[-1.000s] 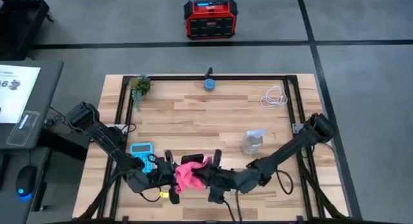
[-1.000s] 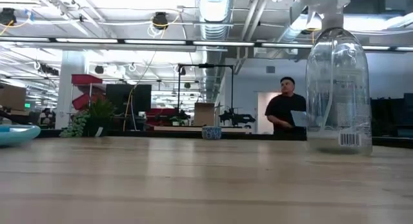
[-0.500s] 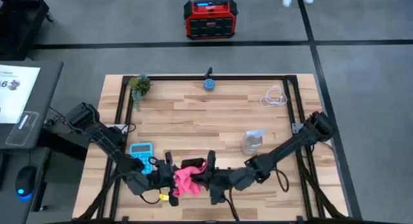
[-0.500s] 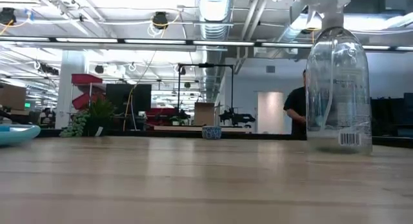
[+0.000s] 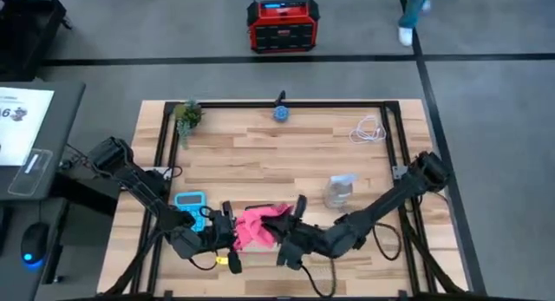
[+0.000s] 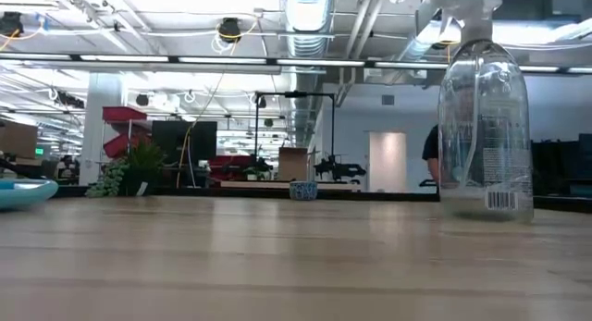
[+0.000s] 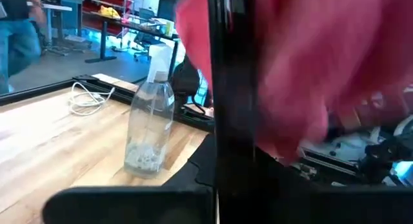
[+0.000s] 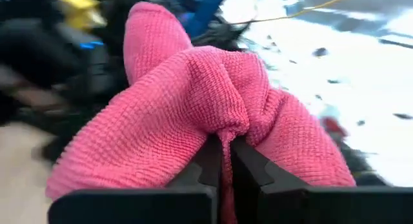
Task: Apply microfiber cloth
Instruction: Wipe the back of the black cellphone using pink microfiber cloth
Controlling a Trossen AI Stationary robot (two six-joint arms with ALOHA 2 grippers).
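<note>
Low in the centre of the high view, the pink cloth (image 5: 257, 225) hangs between the 2 grippers. The right gripper (image 5: 293, 216) is pinched tight on a fold; the left gripper (image 5: 227, 234) touches it, grip unclear. No wiping looks underway.

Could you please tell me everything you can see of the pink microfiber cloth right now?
The microfiber cloth is a soft pink-red fabric with a fine waffle-like knit. It is bunched into rounded folds, not spread flat, near the table's front edge, beside the light blue calculator. The right gripper pinches a fold between its closed jaws. From above, the left gripper meets its other side; whether that one grips it is unclear.
</note>
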